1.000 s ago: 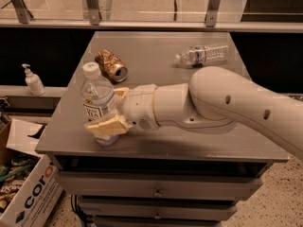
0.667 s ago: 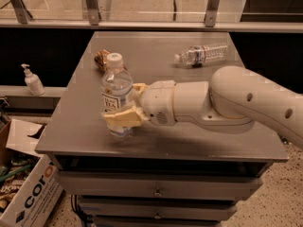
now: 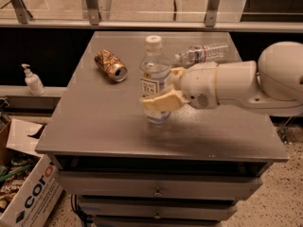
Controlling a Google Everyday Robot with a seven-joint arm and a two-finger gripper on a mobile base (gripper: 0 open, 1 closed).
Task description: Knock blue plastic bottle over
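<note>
While it is held upright above the middle of the counter [image 3: 102, 126], the blue plastic bottle [image 3: 155, 70] shows a clear body, a white screw cap and a pale label with a dark block of text. The gripper [image 3: 162, 89] pinches it low down: one beige finger crosses in front of the lower body and the other shows just behind the bottle's right side. The thick white arm [image 3: 236, 84] reaches in from the right.

A second ago the bottle stood close to the counter's front left corner. Since then it has travelled right with the gripper, and it is now held up off the counter.

A crushed can [image 3: 111, 66] lies to its back left. A slimmer clear bottle [image 3: 203, 53] lies on its side behind the gripper. Neither has moved. A white pump dispenser [image 3: 32, 79] stands on a ledge off to the left.
</note>
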